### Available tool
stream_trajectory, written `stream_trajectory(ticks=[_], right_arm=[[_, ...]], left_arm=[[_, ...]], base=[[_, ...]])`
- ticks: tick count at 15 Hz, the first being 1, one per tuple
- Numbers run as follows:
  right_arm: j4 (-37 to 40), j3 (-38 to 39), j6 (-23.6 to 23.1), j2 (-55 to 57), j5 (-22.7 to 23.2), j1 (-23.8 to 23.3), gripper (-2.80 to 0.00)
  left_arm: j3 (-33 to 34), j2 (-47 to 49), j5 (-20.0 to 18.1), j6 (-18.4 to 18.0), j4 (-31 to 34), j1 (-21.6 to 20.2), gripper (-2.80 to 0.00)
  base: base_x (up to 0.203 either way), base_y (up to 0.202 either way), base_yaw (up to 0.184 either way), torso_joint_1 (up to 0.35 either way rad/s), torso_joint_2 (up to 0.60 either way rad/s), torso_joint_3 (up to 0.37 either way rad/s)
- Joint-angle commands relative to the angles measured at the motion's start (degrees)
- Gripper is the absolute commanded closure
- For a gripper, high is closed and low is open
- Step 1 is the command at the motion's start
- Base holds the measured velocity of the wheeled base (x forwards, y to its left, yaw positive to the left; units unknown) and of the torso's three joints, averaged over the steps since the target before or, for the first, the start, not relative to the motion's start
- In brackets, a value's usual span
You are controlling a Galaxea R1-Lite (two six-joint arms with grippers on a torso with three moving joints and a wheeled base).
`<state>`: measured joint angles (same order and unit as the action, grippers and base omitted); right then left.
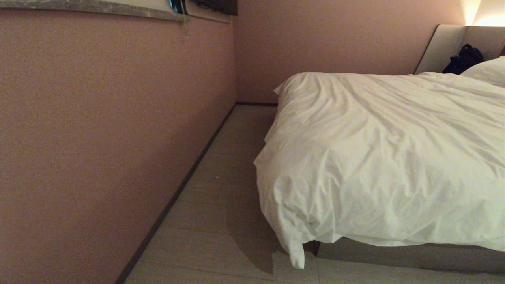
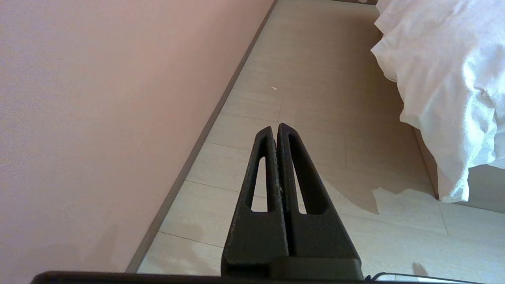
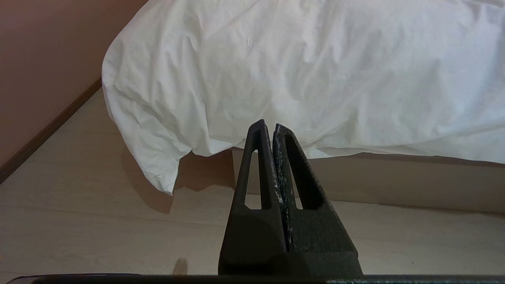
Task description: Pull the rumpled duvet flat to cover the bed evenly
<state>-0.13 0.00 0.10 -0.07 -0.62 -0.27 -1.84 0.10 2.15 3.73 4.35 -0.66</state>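
Duvet [image 1: 386, 157]: lies on the bed [image 1: 394, 254], long axis running from 9 o'clock toward the headboard [image 1: 446, 47] at 2 o'clock in the head view.
Edges: near corner droops past the platform base to the floor [image 1: 221, 189]; the foot edge overhangs.
Room: open floor strip between wall [image 1: 110, 138] and bed.
Texture: puffy, creased white cotton.
Left end effector [image 2: 275, 127]: clenched, empty, over the floor.
Right end effector [image 3: 267, 125]: clenched, empty, facing the bed base.

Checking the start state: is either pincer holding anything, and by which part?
Nothing is held. The left pincer and right pincer are both shut empty, short of the duvet.
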Motion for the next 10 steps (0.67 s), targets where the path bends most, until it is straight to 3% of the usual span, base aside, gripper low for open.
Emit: stream_trajectory(ticks=[1, 10], right_arm=[[-0.04, 0.0, -0.01, 0.07, 0.04, 0.0, 0.0], [-0.13, 0.0, -0.1, 0.07, 0.01, 0.0, 0.0]], left_arm=[[0.0, -0.01, 0.05, 0.05, 0.04, 0.03, 0.0], [0.0, -0.01, 0.05, 0.05, 0.04, -0.04, 0.0]], base=[[0.0, 0.0, 0.0, 0.0, 0.0, 0.0], [0.0, 0.0, 0.0, 0.0, 0.0, 0.0]])
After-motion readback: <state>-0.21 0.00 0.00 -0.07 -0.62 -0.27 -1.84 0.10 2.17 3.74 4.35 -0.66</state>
